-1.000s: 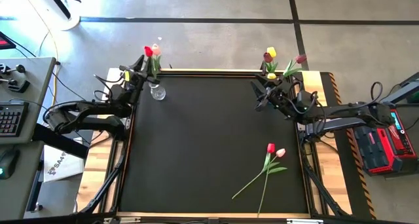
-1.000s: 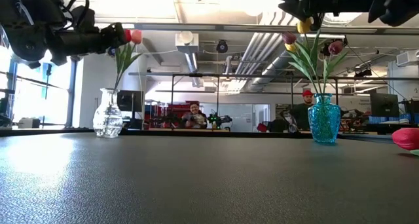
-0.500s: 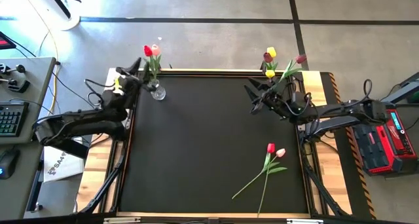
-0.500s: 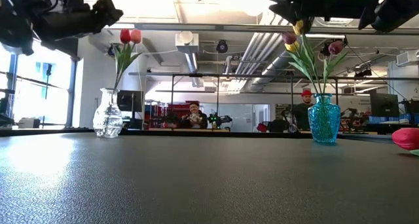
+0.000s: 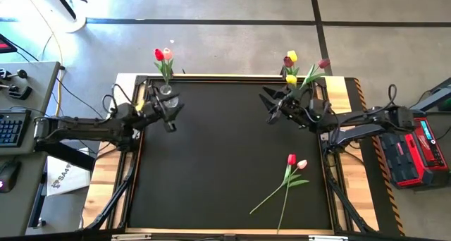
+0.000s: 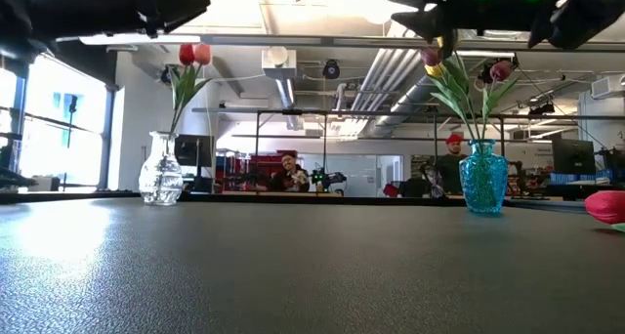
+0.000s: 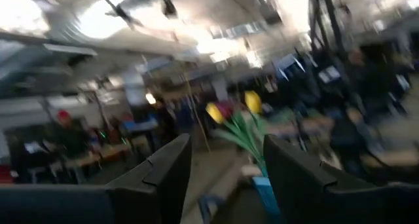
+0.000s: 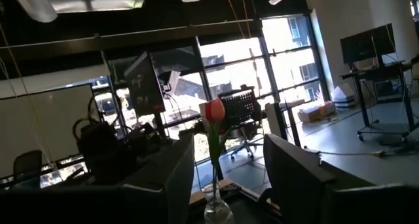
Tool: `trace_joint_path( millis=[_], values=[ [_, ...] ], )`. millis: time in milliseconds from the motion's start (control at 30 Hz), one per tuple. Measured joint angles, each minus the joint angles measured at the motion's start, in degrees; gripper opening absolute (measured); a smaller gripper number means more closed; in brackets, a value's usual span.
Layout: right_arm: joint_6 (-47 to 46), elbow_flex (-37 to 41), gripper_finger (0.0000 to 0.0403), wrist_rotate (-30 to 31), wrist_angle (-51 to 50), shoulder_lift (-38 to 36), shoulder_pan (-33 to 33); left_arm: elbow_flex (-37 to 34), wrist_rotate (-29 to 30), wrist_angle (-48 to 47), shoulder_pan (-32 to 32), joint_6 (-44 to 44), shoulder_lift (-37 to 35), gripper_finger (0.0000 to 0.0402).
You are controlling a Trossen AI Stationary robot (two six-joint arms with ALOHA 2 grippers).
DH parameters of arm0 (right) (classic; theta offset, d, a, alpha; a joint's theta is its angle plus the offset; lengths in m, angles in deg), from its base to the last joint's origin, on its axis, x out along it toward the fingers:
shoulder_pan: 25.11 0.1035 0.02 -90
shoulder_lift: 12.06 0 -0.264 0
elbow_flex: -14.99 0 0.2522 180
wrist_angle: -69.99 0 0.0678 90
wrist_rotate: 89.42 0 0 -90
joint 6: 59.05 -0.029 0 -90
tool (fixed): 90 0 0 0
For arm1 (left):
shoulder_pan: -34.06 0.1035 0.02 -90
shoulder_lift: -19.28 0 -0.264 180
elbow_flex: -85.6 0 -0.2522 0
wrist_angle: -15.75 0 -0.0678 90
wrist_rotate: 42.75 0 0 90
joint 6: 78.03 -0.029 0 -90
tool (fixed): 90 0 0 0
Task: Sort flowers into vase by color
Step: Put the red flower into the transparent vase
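Note:
A clear glass vase (image 5: 168,94) stands at the table's far left and holds a red and a pink tulip (image 6: 193,53). At the far right a blue vase (image 6: 483,178) holds yellow and maroon tulips (image 5: 290,58). A red and a pink tulip (image 5: 294,161) lie flat on the table near its right edge, stems pointing to the near edge. My left gripper (image 5: 176,107) hangs open and empty in the air just near of the clear vase, pointing right. My right gripper (image 5: 268,107) is open and empty too, in the air left of the blue vase, pointing left.
The black mat (image 5: 218,149) is bare between the two vases. Wooden table edges (image 5: 352,93) frame it. A desk with a keyboard (image 5: 10,128) stands to the left, a red box (image 5: 416,153) to the right. People (image 6: 290,170) sit in the room far behind the table.
My left gripper has drawn back from the tulip heads in the clear vase, swung toward the near edge and turned to point right across the table. The red and pink tulips stay standing in the vase. My right gripper has edged toward the table's left.

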Motion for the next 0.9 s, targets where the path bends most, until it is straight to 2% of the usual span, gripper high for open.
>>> trace_joint_path(
  millis=[267, 333, 433, 533, 700, 800, 900],
  values=[
    [-2.14, -6.23, 0.0171, 0.66, -0.50, 10.65, 0.04, 7.72, 2.11, -25.61, -9.95, 3.96, 1.49, 0.0179],
    [-3.27, -8.18, 0.0171, -1.91, -0.61, 13.14, 0.04, 8.20, 1.76, -29.00, -11.70, 5.72, 2.26, 0.0179],
    [-4.72, -10.30, 0.0171, -10.79, -3.59, 16.32, 0.04, 8.13, 1.41, -33.36, -12.76, 7.77, 3.33, 0.0179],
    [-7.61, -11.96, 0.0171, -18.13, -4.80, 19.60, 0.09, 8.12, 1.51, -33.67, -12.73, 8.49, 4.49, 0.0179],
    [-12.69, -14.66, 0.0171, -25.44, -6.65, 23.97, 0.49, 8.12, -0.48, -32.41, -12.92, 12.20, 6.66, 0.0179],
    [-15.52, -17.87, 0.0171, -27.65, -14.42, 24.87, 1.23, 8.16, 0.45, -28.76, -13.08, 15.78, 9.38, 0.0178],
    [-19.86, -23.38, 0.0171, -26.20, -29.17, 24.79, 2.24, 8.16, 2.13, -25.12, -13.07, 19.22, 13.21, 0.0169]
  ],
)
